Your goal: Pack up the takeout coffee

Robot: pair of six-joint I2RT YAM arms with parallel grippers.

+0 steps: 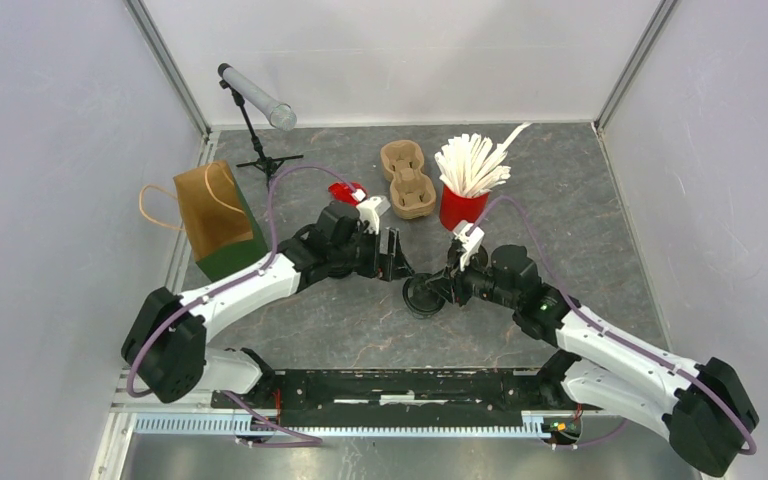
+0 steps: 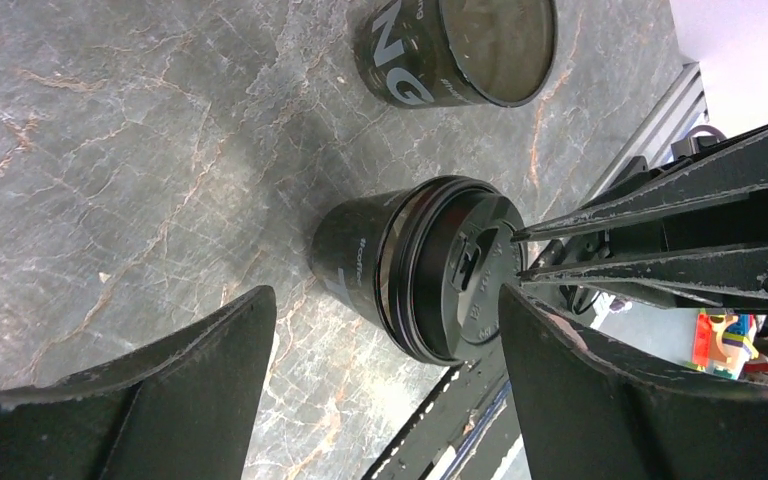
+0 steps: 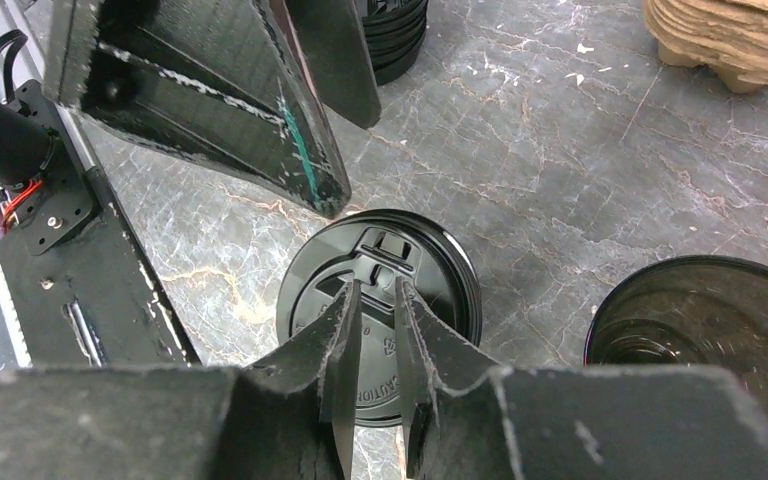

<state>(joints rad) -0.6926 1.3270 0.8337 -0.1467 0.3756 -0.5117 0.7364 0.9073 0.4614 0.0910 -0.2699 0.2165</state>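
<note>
A black coffee cup with its black lid (image 2: pixel 430 265) on stands on the table; in the top view it sits as a dark lidded cup (image 1: pixel 422 296) between the two arms. My right gripper (image 3: pixel 375 290) hangs directly over the lid (image 3: pixel 380 250). Its tips rest at the lid's top with only a narrow gap and nothing between them. My left gripper (image 2: pixel 385 300) is wide open just short of the cup, one finger on each side, not touching it. A second black cup (image 3: pixel 710 330), open and lidless, stands beside the first. The brown paper bag (image 1: pixel 218 215) stands upright at the left.
Stacked cardboard cup carriers (image 1: pixel 407 178) lie at the back centre, next to a red cup of white stirrers (image 1: pixel 465 195). A stack of black lids (image 3: pixel 395 40) sits just beyond the left fingers. A grey tube on a small tripod (image 1: pixel 255 95) stands at the back left.
</note>
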